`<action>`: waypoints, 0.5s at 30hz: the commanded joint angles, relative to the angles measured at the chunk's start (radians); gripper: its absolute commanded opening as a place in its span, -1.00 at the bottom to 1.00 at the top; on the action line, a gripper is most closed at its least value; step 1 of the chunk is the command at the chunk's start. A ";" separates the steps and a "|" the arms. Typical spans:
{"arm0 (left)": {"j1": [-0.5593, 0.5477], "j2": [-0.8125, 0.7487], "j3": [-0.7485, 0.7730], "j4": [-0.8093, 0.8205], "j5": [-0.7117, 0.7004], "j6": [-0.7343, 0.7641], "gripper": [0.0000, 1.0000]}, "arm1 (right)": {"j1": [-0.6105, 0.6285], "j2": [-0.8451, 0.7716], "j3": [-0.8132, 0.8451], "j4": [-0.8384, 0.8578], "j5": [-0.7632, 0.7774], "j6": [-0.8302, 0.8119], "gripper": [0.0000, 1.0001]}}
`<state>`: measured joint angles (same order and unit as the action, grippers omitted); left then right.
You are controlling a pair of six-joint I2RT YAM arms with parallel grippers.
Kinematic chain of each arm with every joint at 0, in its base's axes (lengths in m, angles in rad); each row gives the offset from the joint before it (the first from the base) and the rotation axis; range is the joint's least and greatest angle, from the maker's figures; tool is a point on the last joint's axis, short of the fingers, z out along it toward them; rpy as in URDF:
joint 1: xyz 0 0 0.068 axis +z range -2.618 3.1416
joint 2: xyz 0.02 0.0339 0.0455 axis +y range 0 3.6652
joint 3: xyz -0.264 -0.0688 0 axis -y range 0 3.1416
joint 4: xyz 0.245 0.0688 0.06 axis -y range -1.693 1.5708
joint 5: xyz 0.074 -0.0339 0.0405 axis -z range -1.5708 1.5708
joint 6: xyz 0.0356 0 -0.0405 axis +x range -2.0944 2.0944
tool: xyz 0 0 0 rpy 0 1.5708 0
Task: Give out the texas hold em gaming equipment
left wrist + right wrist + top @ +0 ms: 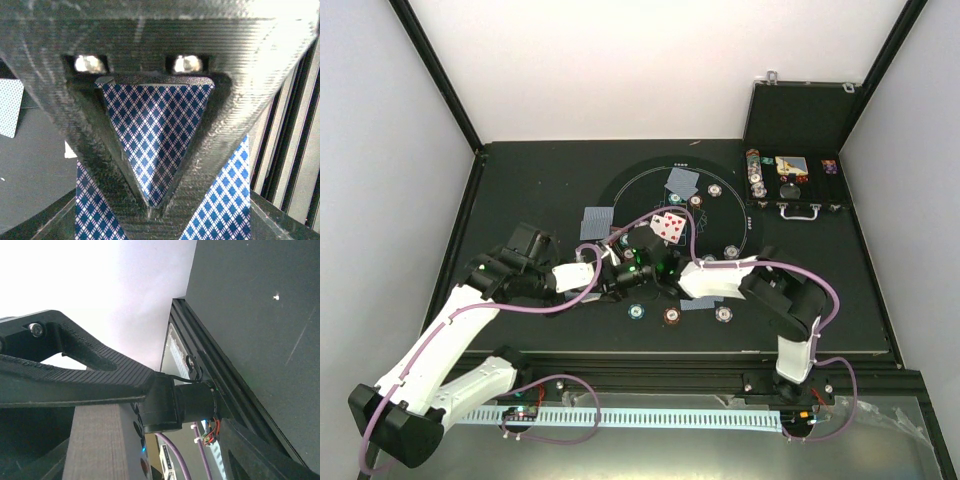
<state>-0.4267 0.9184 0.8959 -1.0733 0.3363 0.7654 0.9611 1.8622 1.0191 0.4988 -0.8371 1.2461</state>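
We see the round mat point(640, 195) mid-table, open case point(800, 115) behind it at right, chip stacks point(753, 172) in the case's left end. On the mat: two face-down cards point(683, 181) at back, second face-down pair point(597, 219) at left rim, face-up card point(668, 227) near centre, three chips point(671, 316) along near edge.

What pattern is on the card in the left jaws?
Card: blue-and-white diamond check, best in left wrist view.

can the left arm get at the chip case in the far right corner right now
Probably not: the case sits at the far right corner, the right arm lies across the way, and the left arm has its jaws shut on cards.
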 commanded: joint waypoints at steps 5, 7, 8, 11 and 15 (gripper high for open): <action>0.003 -0.013 0.024 0.019 0.018 0.001 -0.87 | -0.061 -0.017 -0.081 0.042 0.003 -0.001 0.21; 0.003 -0.012 0.025 0.019 0.018 0.000 -0.87 | -0.074 -0.030 -0.095 0.017 0.001 -0.022 0.18; 0.003 -0.012 0.025 0.019 0.018 0.000 -0.87 | -0.078 -0.038 -0.100 0.001 0.001 -0.039 0.16; 0.003 -0.012 0.025 0.019 0.018 -0.001 -0.87 | -0.087 -0.061 -0.109 -0.048 0.001 -0.075 0.13; 0.003 -0.012 0.024 0.019 0.018 -0.001 -0.87 | -0.092 -0.099 -0.120 -0.074 0.001 -0.095 0.00</action>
<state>-0.4263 0.9184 0.8951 -1.0718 0.3294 0.7658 0.8898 1.7981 0.9268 0.5232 -0.8700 1.1965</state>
